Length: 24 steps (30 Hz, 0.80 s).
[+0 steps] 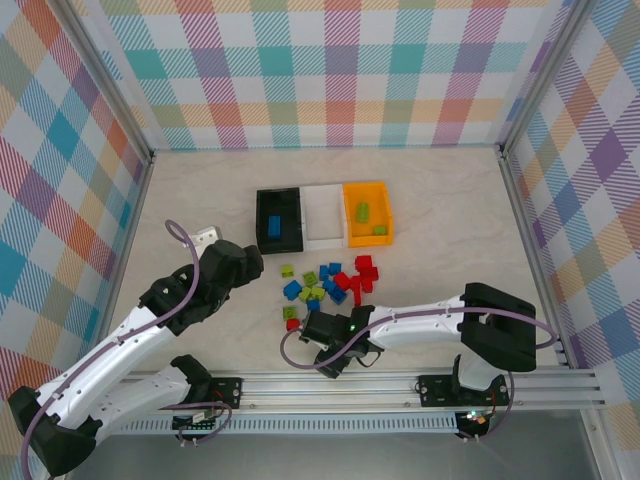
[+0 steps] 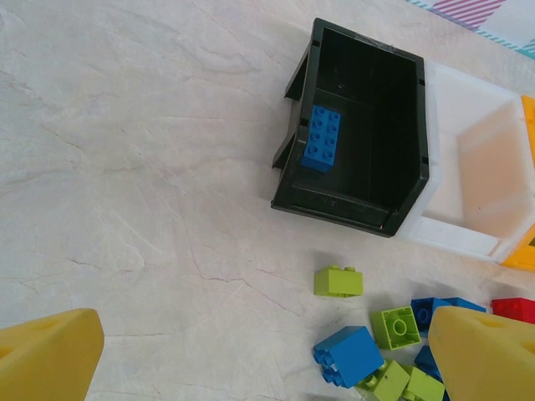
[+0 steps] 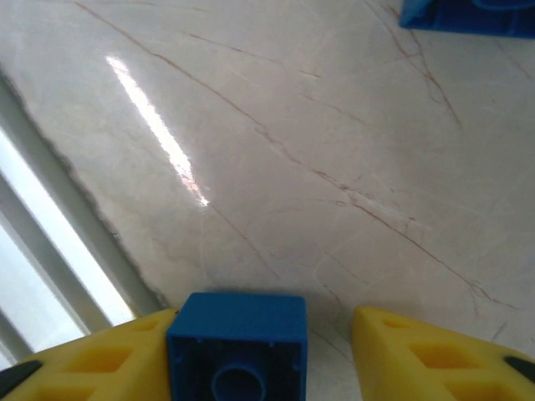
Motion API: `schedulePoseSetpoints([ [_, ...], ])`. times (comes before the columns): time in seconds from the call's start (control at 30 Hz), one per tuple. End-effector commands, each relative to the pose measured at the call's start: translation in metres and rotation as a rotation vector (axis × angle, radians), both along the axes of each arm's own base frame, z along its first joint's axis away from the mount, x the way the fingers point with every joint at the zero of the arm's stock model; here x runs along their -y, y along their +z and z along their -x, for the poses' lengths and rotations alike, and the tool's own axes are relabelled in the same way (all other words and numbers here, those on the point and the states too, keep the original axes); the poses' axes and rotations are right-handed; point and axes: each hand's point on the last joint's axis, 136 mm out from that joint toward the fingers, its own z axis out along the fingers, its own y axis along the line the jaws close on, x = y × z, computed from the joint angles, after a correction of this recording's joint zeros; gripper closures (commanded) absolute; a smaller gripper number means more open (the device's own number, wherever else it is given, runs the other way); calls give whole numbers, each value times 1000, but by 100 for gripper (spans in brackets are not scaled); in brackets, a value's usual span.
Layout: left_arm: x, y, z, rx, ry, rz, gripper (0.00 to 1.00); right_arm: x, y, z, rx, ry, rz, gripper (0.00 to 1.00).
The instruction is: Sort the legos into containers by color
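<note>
**Top external view.** The aluminium rail (image 1: 400,385) carrying both arm bases lies nearest. Just beyond it the right gripper (image 1: 322,345) sits low over the pale marbled bench (image 1: 200,190), at the near edge of the loose pile of small blue, red and lime green plastic bricks (image 1: 325,285). The left gripper (image 1: 245,262) hovers beside the black plastic bin (image 1: 297,215), which holds one blue brick (image 1: 275,225). The white bin (image 1: 323,240) looks bare. The orange bin (image 1: 350,215) holds two green bricks (image 1: 363,211).

**Left wrist view.** The left gripper (image 2: 267,359) is fully spread and holds nothing. Past it are loose green and blue bricks, then the black bin (image 2: 359,213) with its blue brick (image 2: 322,138).

**Right wrist view.** The right gripper (image 3: 267,351) brackets a blue square brick (image 3: 236,351). One yellow finger (image 3: 100,359) touches the brick and the other stands just apart, so nothing is clamped yet.

Judging by this, sorting has barely begun. Three bricks are binned, no red among them, and most remain on the bench.
</note>
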Motion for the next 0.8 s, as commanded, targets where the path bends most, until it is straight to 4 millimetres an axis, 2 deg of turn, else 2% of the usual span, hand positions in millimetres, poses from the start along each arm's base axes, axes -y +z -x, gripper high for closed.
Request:
schedulePoseSetpoints([
  [0.0,-7,-3,2,-2,16,-19,0,-5,0,1,0,11,-3,51],
  [0.17,-6,-3,2,-2,16,-12,0,-8,14,-7,41,-22,-44,57],
  [0.23,-6,-3,2,-4,16,-16,0,-12,29,-16,68,-44,-83,58],
  [0.33,-7,-6,1,-4,21,-17,0,-24,64,-43,123,-92,-173,60],
  [0.4,-6,-9,1,-9,27,-11,0,-36,93,-73,161,-148,-255,61],
  [0.53,-5,-17,1,-27,31,1,0,-64,137,-130,220,-233,-370,61],
  [0.63,-7,-21,4,-40,44,-6,0,-86,149,-176,228,-301,-402,61],
  [0.77,-10,-26,8,-48,46,5,0,-106,150,-236,230,-383,-416,60],
])
